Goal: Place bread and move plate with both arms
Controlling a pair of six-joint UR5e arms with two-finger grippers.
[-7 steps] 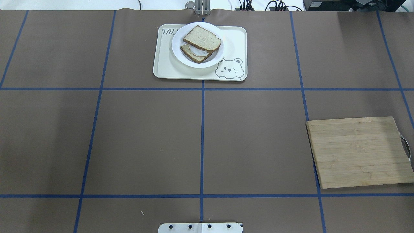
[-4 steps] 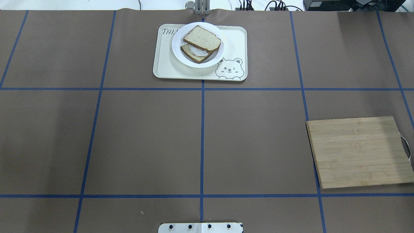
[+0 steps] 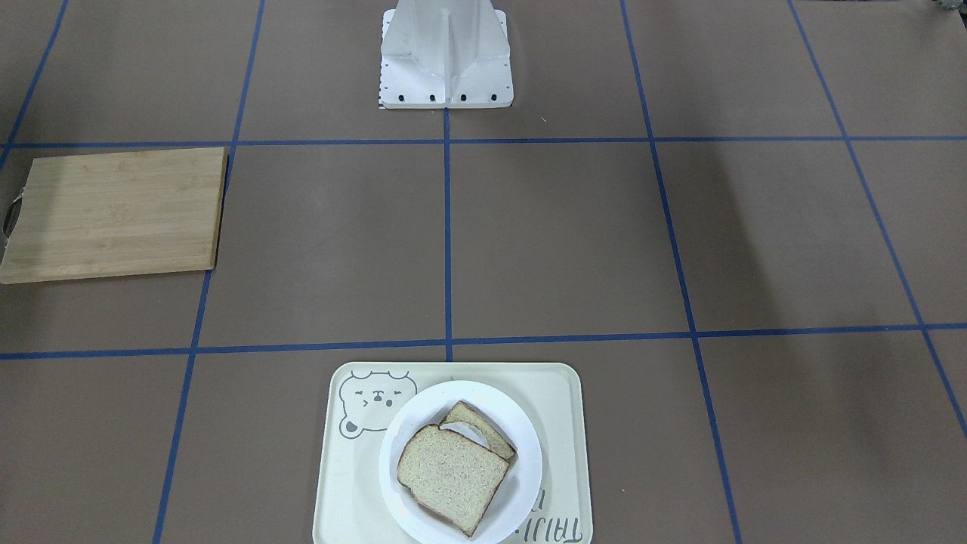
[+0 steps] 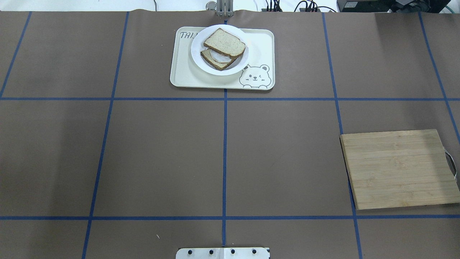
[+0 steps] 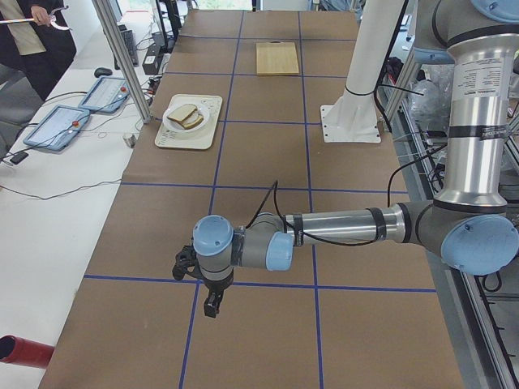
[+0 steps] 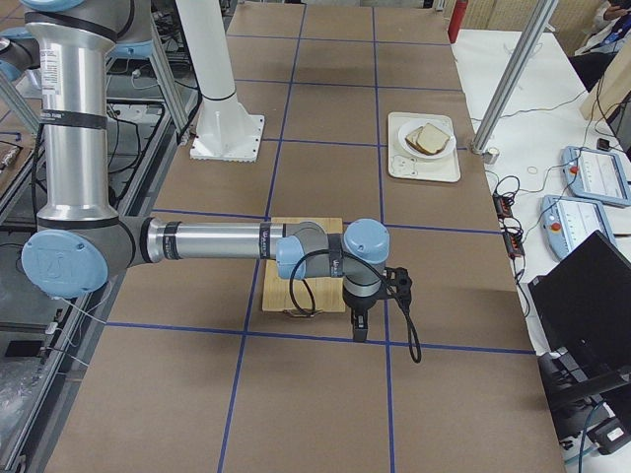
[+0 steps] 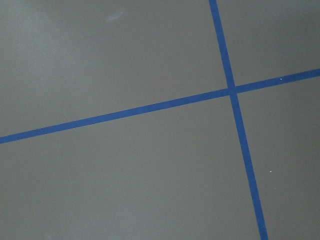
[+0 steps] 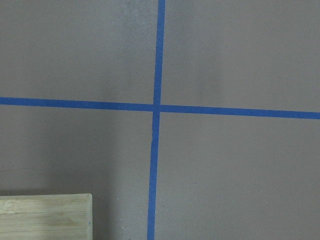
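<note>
Both reach low over the brown paper-covered desk (image 4: 161,154) w/ blue tape grid: left arm (image 5: 340,227) & right arm (image 6: 207,241). Can't tell if left jaws or right jaws are spread or pressed together. Plain square slice of pale wheat bread (image 4: 224,43) lies well apart from both jaws, atop a second slice (image 4: 215,62) w/ something white on it, on the round glossy white plate (image 4: 197,54). The plate sits on the cream rectangular bear tray (image 4: 187,75). Wooden cutting board (image 4: 399,169) is near right jaws.
</note>
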